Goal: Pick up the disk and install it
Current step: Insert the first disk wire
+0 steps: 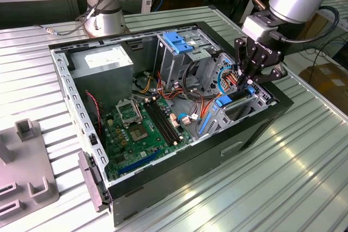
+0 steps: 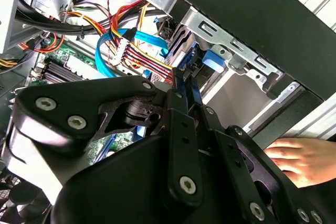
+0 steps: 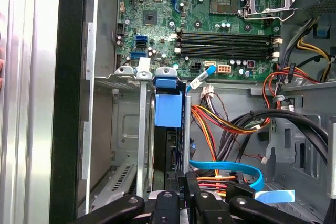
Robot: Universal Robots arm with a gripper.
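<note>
Black multi-link gripper [image 1: 251,80] sits low at drive bay [image 3: 126,129] on exterior view's right of open black computer case [image 1: 255,126]. Fingers [image 2: 184,103] pinched narrow on edge of grey-metal disk in bright blue plastic carrier rail [image 3: 168,109], disk standing on edge, partly down in metal bay slot.

Risks, as judged:
- disk tilts, rail jams on bay wall
- blue and orange cables [image 3: 226,169] just beside, could snag on fingers
- person's hand [image 2: 299,158] rests near case outside; pinch hazard if arm swings

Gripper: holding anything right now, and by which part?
Yes. The gripper holds the disk, which stands on edge in the case's drive bay. The fingers pinch its near blue-railed edge, the end farthest from the motherboard.
</note>
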